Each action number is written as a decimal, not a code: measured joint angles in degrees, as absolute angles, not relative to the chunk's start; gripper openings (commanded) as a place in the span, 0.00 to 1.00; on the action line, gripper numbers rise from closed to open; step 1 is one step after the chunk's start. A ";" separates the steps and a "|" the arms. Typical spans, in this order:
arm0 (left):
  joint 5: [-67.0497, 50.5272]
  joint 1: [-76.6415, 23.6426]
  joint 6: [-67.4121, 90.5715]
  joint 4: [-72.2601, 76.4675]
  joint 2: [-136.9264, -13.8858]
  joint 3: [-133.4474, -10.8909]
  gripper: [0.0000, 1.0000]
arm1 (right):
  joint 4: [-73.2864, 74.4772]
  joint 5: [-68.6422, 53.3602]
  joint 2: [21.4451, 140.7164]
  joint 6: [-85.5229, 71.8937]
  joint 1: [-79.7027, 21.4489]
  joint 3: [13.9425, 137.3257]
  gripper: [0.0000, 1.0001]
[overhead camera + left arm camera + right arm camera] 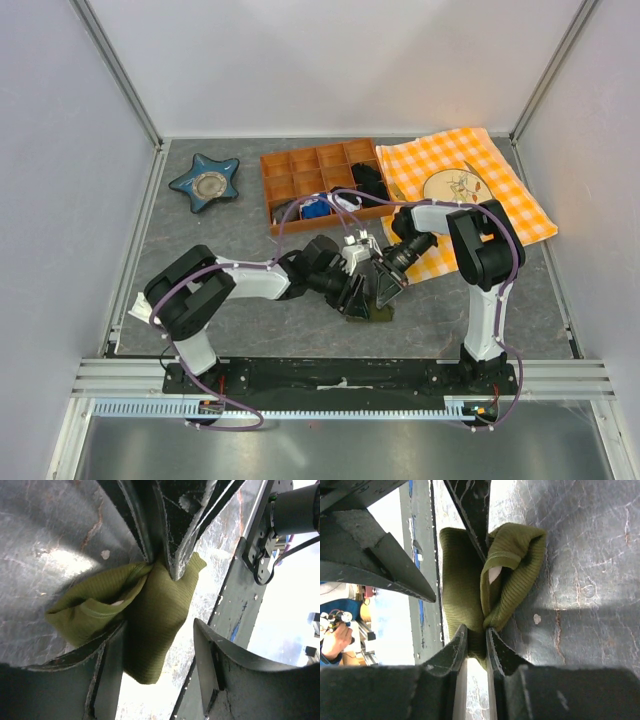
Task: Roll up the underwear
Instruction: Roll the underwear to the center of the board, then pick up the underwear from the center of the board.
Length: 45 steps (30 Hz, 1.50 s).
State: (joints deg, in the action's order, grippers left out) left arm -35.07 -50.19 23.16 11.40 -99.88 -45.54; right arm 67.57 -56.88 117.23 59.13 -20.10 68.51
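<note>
Underwear (462, 580) bunched on table (580, 580); right gripper (476, 628) clamped on it; left gripper (159, 622) apart.

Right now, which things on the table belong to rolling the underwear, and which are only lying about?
For the job:
the underwear
the right gripper, fingers shut on it
the left gripper, fingers open

Lying about:
the orange compartment tray, with a black garment and a blue garment in it
the blue star-shaped dish
the orange checked cloth
the plate on it
</note>
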 measured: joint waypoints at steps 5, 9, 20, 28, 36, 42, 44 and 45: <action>-31.46 -49.52 23.16 13.61 -98.67 -43.70 0.63 | 67.79 -56.51 117.23 59.02 -20.03 68.27 0.19; -28.58 -47.99 23.18 14.92 -97.49 -42.63 0.63 | 67.94 -55.86 117.23 59.83 -20.14 67.90 0.19; -22.74 -46.94 23.14 14.92 -92.82 -39.29 0.63 | 68.58 -55.64 117.14 60.99 -18.90 67.83 0.19; -19.88 -46.28 23.14 13.39 -86.15 -37.08 0.65 | 69.32 -55.37 115.55 62.02 -18.06 67.44 0.19; -19.53 -45.34 23.18 13.45 -81.49 -34.35 0.65 | 69.54 -55.40 114.04 62.85 -17.34 67.37 0.18; -19.35 -45.34 23.18 13.08 -79.79 -33.69 0.65 | 70.52 -55.70 113.84 63.09 -16.60 67.40 0.19; -18.87 -45.21 23.18 12.47 -78.28 -33.54 0.65 | 71.00 -55.90 113.36 63.09 -16.03 67.51 0.18; -18.59 -44.99 23.18 12.27 -77.41 -33.34 0.65 | 71.22 -55.94 113.06 63.05 -15.79 67.68 0.18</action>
